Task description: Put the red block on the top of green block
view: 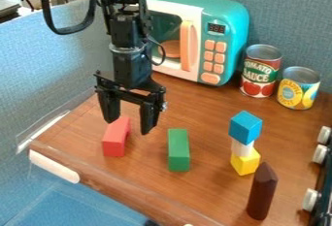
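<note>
Gripper (128,127) is released: fingers parted, pointing down, nothing clasped. This posture presumably provides clearance to admit the red block (115,138). The green block (179,150) lies flat, below the tool and off toward the stacked blocks (245,127); its upper face presumably serves as the seat. The red block rests on the table (210,186), below the tool and slightly toward the camera. Contact between finger and red block cannot be determined.
</note>
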You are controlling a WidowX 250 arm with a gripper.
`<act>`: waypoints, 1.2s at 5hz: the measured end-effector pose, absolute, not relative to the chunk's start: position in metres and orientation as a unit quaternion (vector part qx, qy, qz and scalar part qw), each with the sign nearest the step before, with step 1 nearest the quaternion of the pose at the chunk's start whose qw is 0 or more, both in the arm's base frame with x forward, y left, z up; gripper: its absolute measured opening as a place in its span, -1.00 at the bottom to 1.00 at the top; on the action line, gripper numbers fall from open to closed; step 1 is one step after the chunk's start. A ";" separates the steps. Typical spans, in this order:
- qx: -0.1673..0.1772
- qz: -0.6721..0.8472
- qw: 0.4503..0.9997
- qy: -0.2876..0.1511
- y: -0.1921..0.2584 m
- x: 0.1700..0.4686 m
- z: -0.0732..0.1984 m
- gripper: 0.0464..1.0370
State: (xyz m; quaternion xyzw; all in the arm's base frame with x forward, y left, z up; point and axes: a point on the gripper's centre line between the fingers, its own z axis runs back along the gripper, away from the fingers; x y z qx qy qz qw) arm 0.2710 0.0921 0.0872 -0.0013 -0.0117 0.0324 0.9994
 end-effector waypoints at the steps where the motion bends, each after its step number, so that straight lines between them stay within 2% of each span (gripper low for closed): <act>1: -0.003 0.033 0.999 0.004 0.093 0.270 0.078 0.93; 2: 0.023 0.063 0.997 0.037 0.125 0.268 0.066 0.93; 3: 0.038 0.099 0.994 0.041 0.152 0.267 0.072 0.93; 4: 0.039 0.129 0.990 0.044 0.182 0.259 0.090 0.93; 5: 0.021 0.153 0.987 0.052 0.191 0.259 0.079 0.93; 6: 0.001 0.170 0.984 0.046 0.181 0.270 0.064 0.93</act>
